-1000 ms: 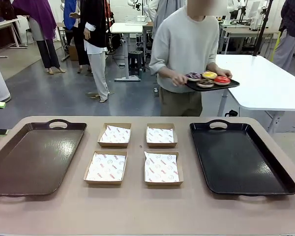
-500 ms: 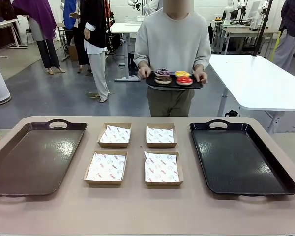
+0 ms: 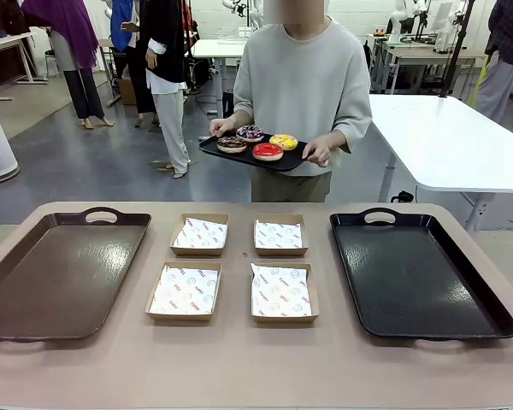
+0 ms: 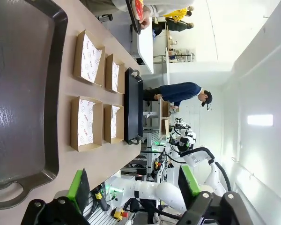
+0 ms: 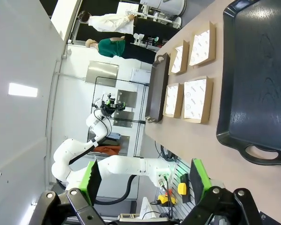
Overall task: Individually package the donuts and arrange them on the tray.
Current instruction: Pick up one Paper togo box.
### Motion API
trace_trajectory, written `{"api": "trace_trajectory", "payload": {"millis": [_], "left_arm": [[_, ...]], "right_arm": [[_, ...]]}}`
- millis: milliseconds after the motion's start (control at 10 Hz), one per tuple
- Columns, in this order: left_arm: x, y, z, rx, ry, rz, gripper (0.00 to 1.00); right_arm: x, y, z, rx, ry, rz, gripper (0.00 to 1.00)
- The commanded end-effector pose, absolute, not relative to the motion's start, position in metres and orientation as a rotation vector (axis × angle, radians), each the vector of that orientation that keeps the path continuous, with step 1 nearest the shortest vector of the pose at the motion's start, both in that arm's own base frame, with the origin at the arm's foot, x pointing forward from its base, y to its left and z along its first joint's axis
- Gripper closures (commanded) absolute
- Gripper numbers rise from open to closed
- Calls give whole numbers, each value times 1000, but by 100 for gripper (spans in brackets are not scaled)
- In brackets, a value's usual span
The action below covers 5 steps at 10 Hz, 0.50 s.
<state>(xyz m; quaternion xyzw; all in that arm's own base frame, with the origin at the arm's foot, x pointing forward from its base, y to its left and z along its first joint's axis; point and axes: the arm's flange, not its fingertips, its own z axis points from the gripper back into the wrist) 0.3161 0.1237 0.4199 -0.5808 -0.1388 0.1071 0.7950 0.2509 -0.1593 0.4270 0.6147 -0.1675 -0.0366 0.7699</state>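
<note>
Beyond the table's far edge a person holds a small black serving tray point(image 3: 291, 161) carrying several donuts: a sprinkled one point(image 3: 250, 132), a chocolate one point(image 3: 232, 143), a yellow one point(image 3: 284, 141) and a red one point(image 3: 268, 151). The red donut point(image 4: 139, 7) also peeks in at the top of the left wrist view. On the table lie a brown tray point(image 3: 60, 273) at the left and a black tray point(image 3: 419, 273) at the right. My left gripper point(image 4: 133, 185) hangs open off the brown tray's point(image 4: 18, 93) near end. My right gripper point(image 5: 145, 180) is open off the black tray's point(image 5: 257, 70) near handle. Neither holds anything.
Several open cardboard boxes lined with printed paper sit in two rows between the trays, among them the near ones point(image 3: 185, 291) point(image 3: 281, 292) and the far ones point(image 3: 200, 234) point(image 3: 280, 235). A white table point(image 3: 462, 145) stands behind at the right. Other people stand far back.
The person has carried the donuts from the right to the middle and come closer to the table. Both grippers stay open.
</note>
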Motion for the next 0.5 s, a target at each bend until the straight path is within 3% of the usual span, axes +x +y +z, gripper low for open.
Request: {"api": "trace_trajectory", "payload": {"millis": [0,400], "left_arm": [[316,124,421,-1258,-304,234,0],[316,124,421,-1258,-304,234,0]], "right_arm": [[250,-160,426,1345,-366,-78,0],[250,-160,426,1345,-366,-78,0]]}}
